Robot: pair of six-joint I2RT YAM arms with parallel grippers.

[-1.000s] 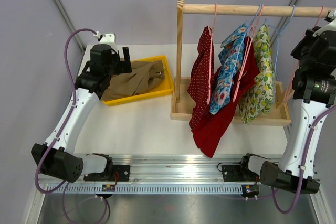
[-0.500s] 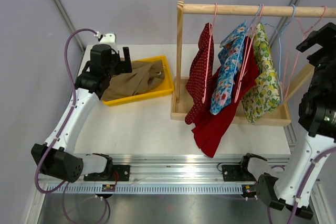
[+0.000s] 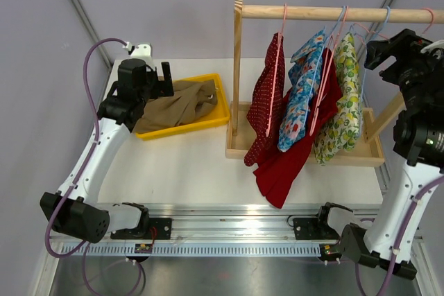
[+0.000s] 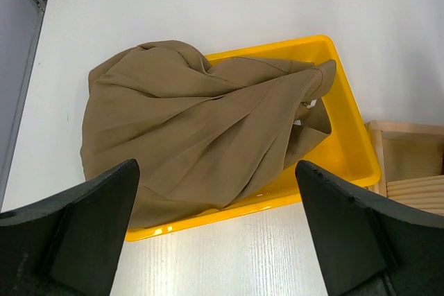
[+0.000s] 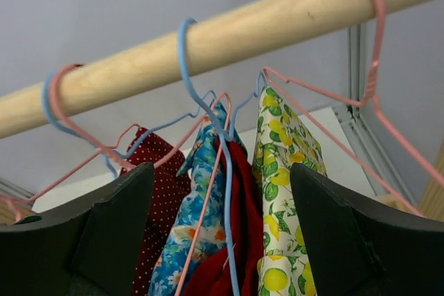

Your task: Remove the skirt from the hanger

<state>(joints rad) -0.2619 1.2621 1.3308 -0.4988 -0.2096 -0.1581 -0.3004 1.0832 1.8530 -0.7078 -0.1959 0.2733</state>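
Note:
Several skirts hang on wire hangers from a wooden rail (image 3: 326, 12) (image 5: 243, 32): a dark red dotted one (image 3: 263, 102) (image 5: 156, 185), a blue floral one (image 3: 302, 95) (image 5: 194, 213), a plain red one (image 3: 291, 157) (image 5: 239, 199) and a lemon-print one (image 3: 345, 102) (image 5: 284, 192). My right gripper (image 3: 390, 50) (image 5: 225, 240) is open just right of the lemon-print skirt, level with the hanger necks and holding nothing. A blue hanger (image 5: 208, 109) hooks the rail straight ahead of it. My left gripper (image 3: 165, 82) (image 4: 215, 233) is open above the yellow tray.
A brown garment (image 3: 180, 102) (image 4: 194, 129) fills the yellow tray (image 3: 218, 112) (image 4: 347, 136) at the back left. The rail's wooden base tray (image 3: 368, 154) sits under the skirts. A pink hanger (image 5: 374, 95) hangs at the rail's right end.
My right arm has lifted and swung left from the rail's right end towards the hangers, and its jaws have opened. The hanging skirts have swayed a little. The left arm has not moved.

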